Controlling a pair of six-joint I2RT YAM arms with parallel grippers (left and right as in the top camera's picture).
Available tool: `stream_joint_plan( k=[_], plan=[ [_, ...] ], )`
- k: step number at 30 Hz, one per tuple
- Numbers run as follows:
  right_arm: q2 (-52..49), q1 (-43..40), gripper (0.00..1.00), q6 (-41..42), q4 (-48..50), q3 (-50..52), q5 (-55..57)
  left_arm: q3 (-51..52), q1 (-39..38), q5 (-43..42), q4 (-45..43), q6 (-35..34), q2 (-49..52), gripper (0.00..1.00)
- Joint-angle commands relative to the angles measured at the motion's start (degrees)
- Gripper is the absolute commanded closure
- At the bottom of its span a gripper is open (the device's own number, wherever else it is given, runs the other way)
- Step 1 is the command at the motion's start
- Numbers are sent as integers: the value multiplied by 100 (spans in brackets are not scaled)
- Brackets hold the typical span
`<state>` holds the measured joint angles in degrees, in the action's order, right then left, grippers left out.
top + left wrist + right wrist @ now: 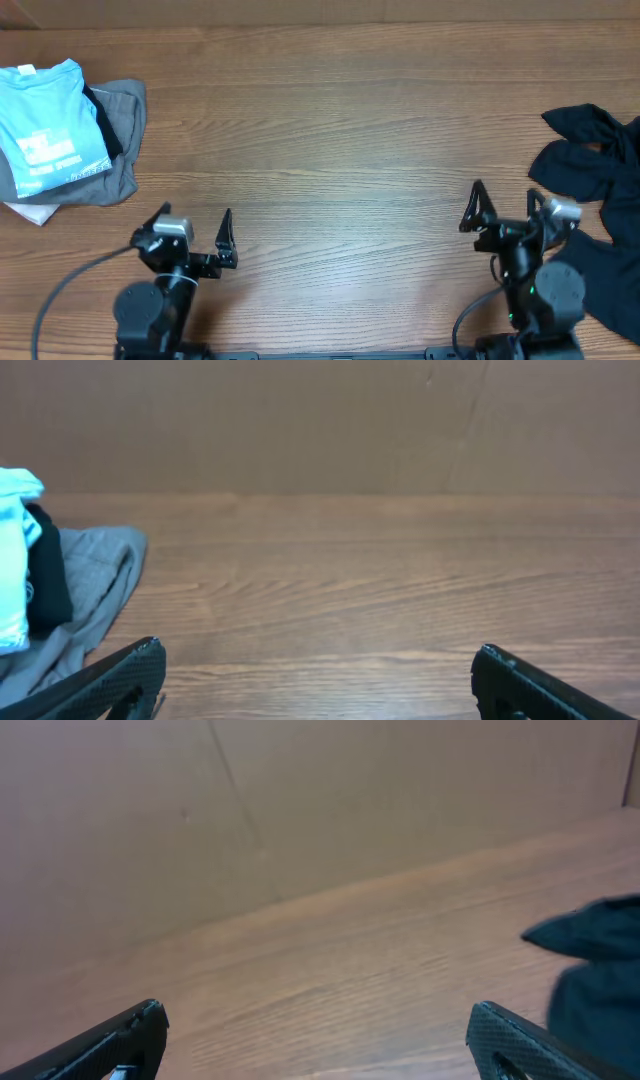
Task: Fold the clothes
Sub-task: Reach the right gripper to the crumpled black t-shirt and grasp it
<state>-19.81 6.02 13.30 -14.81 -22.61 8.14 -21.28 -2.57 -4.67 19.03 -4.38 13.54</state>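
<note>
The left gripper [197, 216] and right gripper [505, 198] both gape empty; the right one could pinch several layers of the crumpled black garment [590, 165] and bunch it worse

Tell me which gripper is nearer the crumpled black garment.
Right. The right gripper sits beside the black garment; the left gripper is across the table, near the folded stack.

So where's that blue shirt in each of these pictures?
Overhead: blue shirt at top left, lying on a grey garment.
Left wrist: a strip of it at the left edge, with the grey garment to its right.
Right wrist: not in it; only black cloth at the right.
Shared landmark: the wooden table.
</note>
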Motion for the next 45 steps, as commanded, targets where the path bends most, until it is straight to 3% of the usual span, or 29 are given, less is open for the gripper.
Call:
stream_joint_plan(
  k=[1, 9, 14, 17, 21, 25, 31, 40, 42, 43, 45],
  plan=[
    [-887, -26, 0, 22, -396, -866, 111, -743, 42, 83, 269, -72, 815, 0],
    [-3156, -26, 0, -306, -1910, -2782, -22, -2627, 42, 79, 1856, 59, 2793, 0],
    [-3821, -26, 0, -291, -2009, -3095, -245, -3403, 42, 59, 2538, 52, 3615, 0],
    [-4035, -192, 3, -151, -2238, -3093, 472, -3462, 42, 59, 2623, 50, 3810, 0],
    [-4470, -1034, 7, 1373, -3003, -3093, 1934, -3462, 42, 59, 2688, 52, 3941, 0],
    [-5130, -2210, 6, 2164, -3506, -3086, 1869, -3462, 42, 59, 2677, 50, 3960, 0],
    [-6314, -3449, 8, 2277, -3526, -3016, 1620, -3462, 42, 61, 2664, 52, 3960, 0],
    [-7864, -4144, 11, 2277, -3213, -3016, 1351, -3460, 39, 57, 2669, 48, 3960, 0],
    [-8087, -4168, 23, 2275, -3176, -3016, 1263, -3462, 42, 57, 2667, 2, 3960, 0],
    [-8172, -4168, 37, 2277, -3176, -3016, 1211, -3462, 42, 55, 2662, 2, 3960, 0],
    [-8249, -4168, 76, 2273, -3191, -3016, 1060, -3462, 42, 57, 2664, 4, 3960, 0]
  ],
)
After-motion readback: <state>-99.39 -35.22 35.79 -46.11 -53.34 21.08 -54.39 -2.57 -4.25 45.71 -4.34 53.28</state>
